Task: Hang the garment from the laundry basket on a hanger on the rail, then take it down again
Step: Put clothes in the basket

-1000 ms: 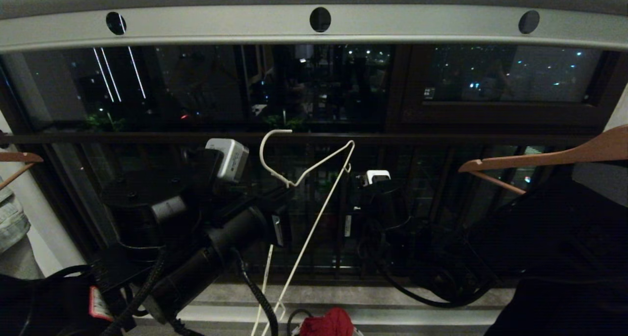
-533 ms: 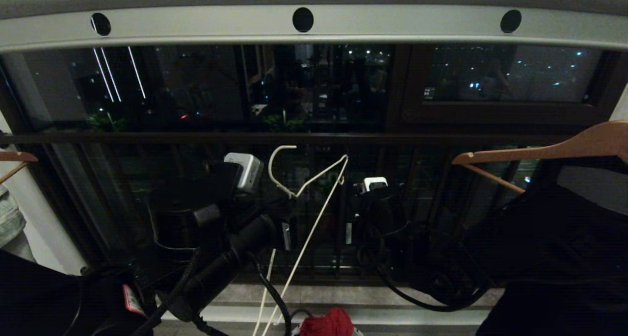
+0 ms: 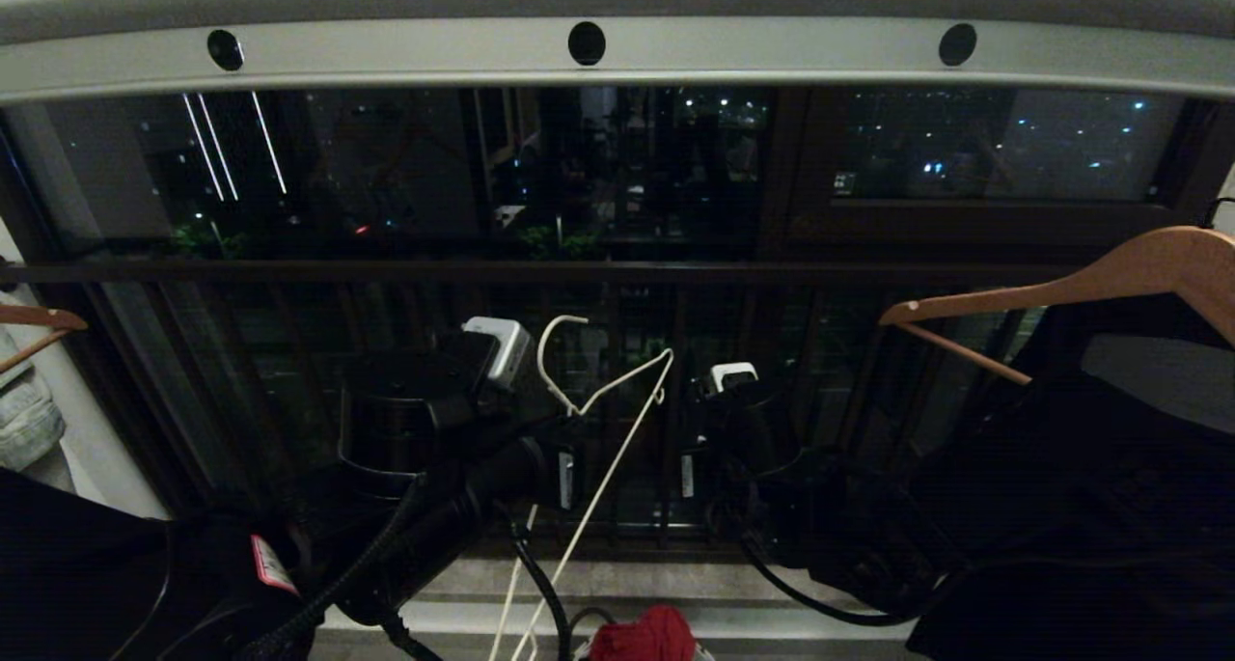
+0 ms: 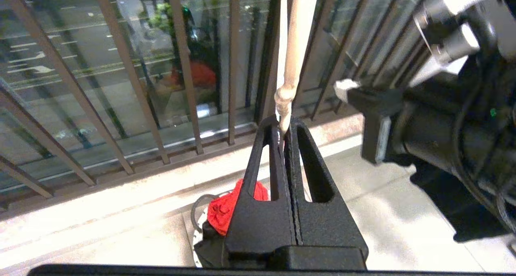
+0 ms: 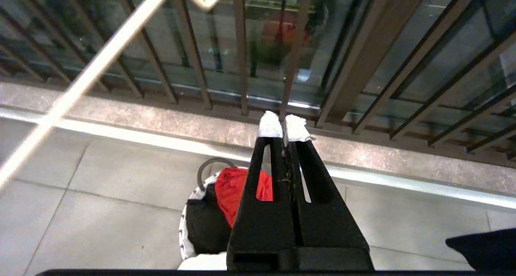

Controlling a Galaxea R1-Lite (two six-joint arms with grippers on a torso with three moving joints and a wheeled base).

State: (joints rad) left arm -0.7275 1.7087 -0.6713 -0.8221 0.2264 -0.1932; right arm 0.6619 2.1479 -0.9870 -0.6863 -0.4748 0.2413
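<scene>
White wire hanger [image 3: 579,400], thin and chipped with a twisted neck, is clamped at that neck in the left gripper [image 4: 282,127], whose black fingers are pressed together on the wire. A second ago its hook stood higher against the dark window; now it has sunk and shifted a little to the right, well below the long pale grey metal rail [image 3: 617,53] with its row of round dark holes. The left arm has swung in towards the middle with it. The right gripper [image 5: 284,129] hovers just beside the hanger's shoulder, its white-tipped fingers closed on nothing, much where it was. The rail has shifted slightly, but the camera has not moved. On the floor below sits the small round laundry basket [image 5: 185,227] with a patterned rim, holding a red cloth [image 5: 238,191] and something black. A brown wooden hanger [image 3: 1061,289] hangs at right over a black garment [image 3: 1110,507].
</scene>
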